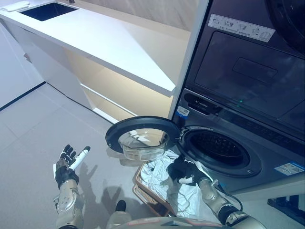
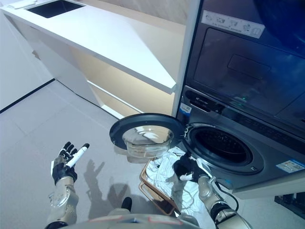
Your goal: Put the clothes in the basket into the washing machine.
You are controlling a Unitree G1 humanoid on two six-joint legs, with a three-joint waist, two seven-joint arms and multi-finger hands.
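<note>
Clothes [image 1: 164,179], a white crumpled heap, fill the brown basket [image 1: 143,188] that sits on the floor [image 1: 28,143] just in front of the washing machine [image 1: 248,157] and below its round door [image 1: 140,136]. That door hangs swung wide to the left, its clear bowl-shaped window jutting over the basket's far edge, so it crowds the space above the heap on that side. The drum opening [image 1: 217,148] lies dark and uncovered just right of the door. The right hand [image 2: 187,169] rests on top of the clothes, near the drum's lower rim, fingers spread on the white cloth. The left hand [image 1: 66,164] is raised well apart over bare floor, fingers spread and holding nothing. A white counter [image 1: 109,45] with a dark sink [image 1: 47,10] runs along the upper left; its corner ends close to the machine's side, above the door. Wide floor lies free to the left of the basket. The left eye view shows a white thing at the sink's far left corner, which the right eye view barely catches.
</note>
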